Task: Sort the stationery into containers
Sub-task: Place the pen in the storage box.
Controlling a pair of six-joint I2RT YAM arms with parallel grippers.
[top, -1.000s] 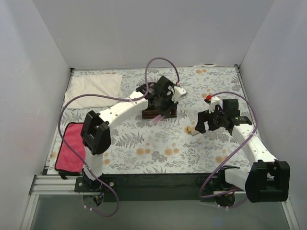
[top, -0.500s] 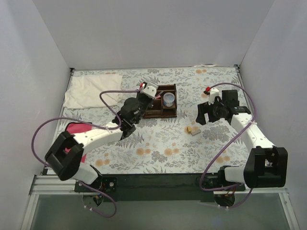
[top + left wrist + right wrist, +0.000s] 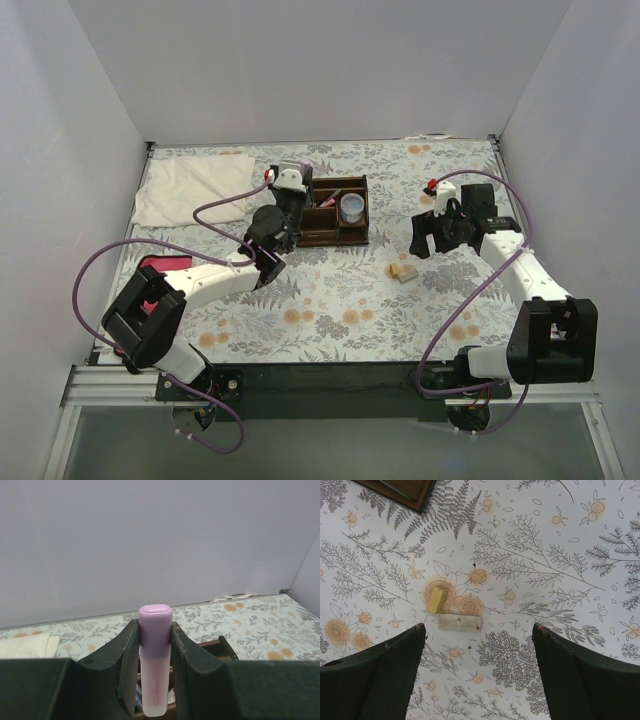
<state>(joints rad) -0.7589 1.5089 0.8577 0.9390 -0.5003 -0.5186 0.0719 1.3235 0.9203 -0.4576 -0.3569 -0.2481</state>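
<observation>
My left gripper [image 3: 154, 625] is shut on a pale pink marker with a purple cap [image 3: 155, 680], held above the left edge of the dark brown organiser [image 3: 217, 647]. In the top view this gripper [image 3: 293, 205] is beside the organiser [image 3: 352, 236], which holds a bluish cup [image 3: 351, 208]. My right gripper [image 3: 479, 630] is open and hovers above a tiny tan block [image 3: 437, 599] and a pale bar [image 3: 460, 622] lying side by side on the cloth. In the top view the right gripper [image 3: 438, 233] is just right of and behind the block [image 3: 396, 270] and the bar [image 3: 409, 272].
A white folded cloth [image 3: 190, 185] lies at the back left. A flat magenta object [image 3: 158, 272] lies at the left, partly hidden by the left arm. The organiser's corner [image 3: 405, 490] shows at the top left of the right wrist view. White walls enclose the floral table.
The left arm pulled back from over the organiser with the marker and now sits at its left edge. The right gripper shifted slightly farther back.
</observation>
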